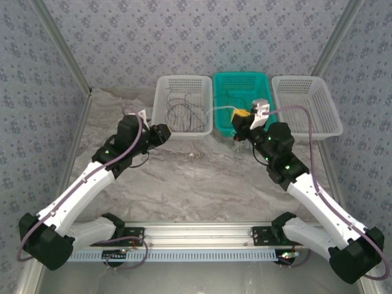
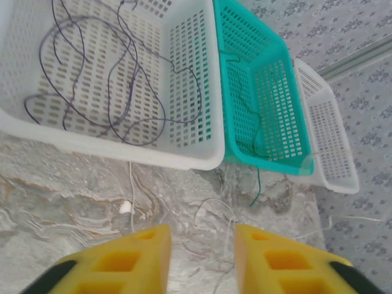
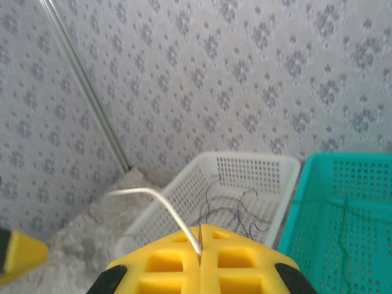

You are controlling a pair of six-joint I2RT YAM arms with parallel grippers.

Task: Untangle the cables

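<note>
Tabletop [image 1: 196,177] rundown? —lurker

Three perforated plastic baskets: two white [image 1: 182,78] [image 1: 297,78], one teal [image 1: 240,75]. Thin dark cables [image 1: 182,113] loop in the left white. My right hand [image 3: 200,236] pinches a white wire [image 3: 131,191]; left hand [image 2: 202,245] released. —op

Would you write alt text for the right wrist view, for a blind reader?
The right hand, shut, pinches a thin white cable that arcs left; behind stand a white basket of dark cables and a teal basket.
</note>
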